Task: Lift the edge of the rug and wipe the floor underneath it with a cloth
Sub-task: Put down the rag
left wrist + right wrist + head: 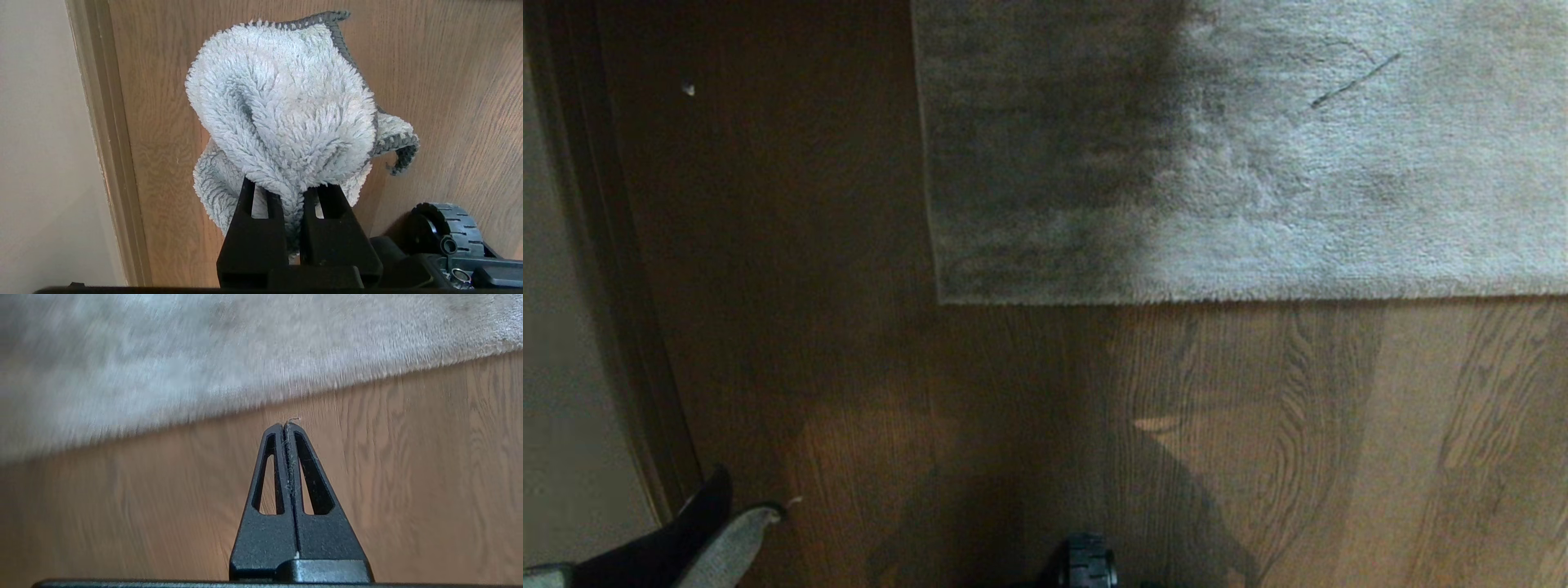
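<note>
- Rug edge [1241, 294] lying flat on the floor [1258, 441], running straight across the upper part of the head view to a square corner [941, 298] near the middle of the picture.
- Pile is short and light grey-beige; the half nearer the corner lies in deep shadow, the other half is brightly lit, and a thin dark strand [1356, 80] lies on the lit part.
- Floor is brown wood-grain plank with dark swirling grain lines; it fills the space between the rug and the robot and continues along the rug's left side.
- Shadows fall across the planks below the rug corner.
- Cloth [282, 118] is a small, fluffy, pale grey-white rag with a darker stitched border, bunched up and pinched between the fingers of the left gripper [291, 190].
- Left gripper hangs over bare floor at the lower left of the head view, well apart from the rug, close to a wooden skirting board [106, 143] and a pale wall [41, 143].
- Right gripper [288, 426] has its fingers pressed together with nothing held apart from a few stray fibres clinging to them; its tip points over bare planks just short of the rug's border, and the right wrist view is blurred.
- Black wheel [449, 228] of the robot's base rests on the floor beside the left gripper.
</note>
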Tool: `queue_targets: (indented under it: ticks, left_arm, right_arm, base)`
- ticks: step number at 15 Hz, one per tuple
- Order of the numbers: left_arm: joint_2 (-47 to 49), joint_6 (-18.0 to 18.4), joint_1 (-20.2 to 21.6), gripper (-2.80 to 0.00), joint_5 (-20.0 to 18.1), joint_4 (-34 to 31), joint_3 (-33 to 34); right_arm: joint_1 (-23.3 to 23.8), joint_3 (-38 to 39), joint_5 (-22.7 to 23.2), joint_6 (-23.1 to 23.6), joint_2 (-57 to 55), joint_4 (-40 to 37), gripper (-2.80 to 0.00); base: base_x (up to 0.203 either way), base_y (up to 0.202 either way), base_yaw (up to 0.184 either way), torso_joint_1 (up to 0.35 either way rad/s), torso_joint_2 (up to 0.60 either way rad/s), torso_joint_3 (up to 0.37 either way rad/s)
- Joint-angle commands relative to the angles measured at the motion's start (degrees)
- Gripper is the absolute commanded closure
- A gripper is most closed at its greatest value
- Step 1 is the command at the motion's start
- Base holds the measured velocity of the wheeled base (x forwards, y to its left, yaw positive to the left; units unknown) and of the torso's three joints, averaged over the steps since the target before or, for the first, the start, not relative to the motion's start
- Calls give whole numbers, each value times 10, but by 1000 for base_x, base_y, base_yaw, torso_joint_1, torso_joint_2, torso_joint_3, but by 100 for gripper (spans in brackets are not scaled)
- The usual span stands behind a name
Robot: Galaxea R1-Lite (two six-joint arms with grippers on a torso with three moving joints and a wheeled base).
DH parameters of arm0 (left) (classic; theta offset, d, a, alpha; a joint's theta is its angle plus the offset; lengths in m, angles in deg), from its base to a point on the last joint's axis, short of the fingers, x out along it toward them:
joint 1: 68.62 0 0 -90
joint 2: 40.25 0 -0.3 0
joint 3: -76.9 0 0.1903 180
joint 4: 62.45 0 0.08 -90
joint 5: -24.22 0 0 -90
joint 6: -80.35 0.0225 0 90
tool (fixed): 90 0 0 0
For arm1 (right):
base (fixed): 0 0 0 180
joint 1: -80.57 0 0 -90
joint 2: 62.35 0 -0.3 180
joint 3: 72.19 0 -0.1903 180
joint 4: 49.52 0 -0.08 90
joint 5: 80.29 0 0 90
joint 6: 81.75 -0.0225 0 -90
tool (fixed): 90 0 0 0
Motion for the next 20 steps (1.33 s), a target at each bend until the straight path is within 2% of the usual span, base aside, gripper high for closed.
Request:
queue_targets:
  ticks: [1, 3, 6, 7, 10, 12, 20]
  left_arm:
    - [0, -2, 0, 0, 0, 0, 0]
    - [0, -2, 0, 0, 0, 0, 0]
    - [0, -2, 0, 0, 0, 0, 0]
    - [0, -2, 0, 0, 0, 0, 0]
    - [0, -2, 0, 0, 0, 0, 0]
    - [0, -2, 0, 0, 0, 0, 0]
    - [0, -2, 0, 0, 0, 0, 0]
  right_arm:
    - [-2, 0, 24, 15, 141, -128, 0]
    - [-3, 0, 102, 32, 140, -267, 0]
    - [-3, 0, 188, 33, 136, -425, 0]
    - [-3, -2, 203, 35, 136, -459, 0]
    - [-3, -5, 220, 63, 136, -466, 0]
    - [-3, -5, 220, 49, 135, -465, 0]
    - [-1, -5, 220, 49, 135, -464, 0]
  base:
    - [0, 0, 0, 0, 0, 0]
    - [0, 0, 0, 0, 0, 0]
    - [0, 0, 0, 0, 0, 0]
    - [0, 0, 0, 0, 0, 0]
    - [0, 0, 0, 0, 0, 0]
    - [0, 0, 0, 0, 0, 0]
    - [0, 0, 0, 0, 0, 0]
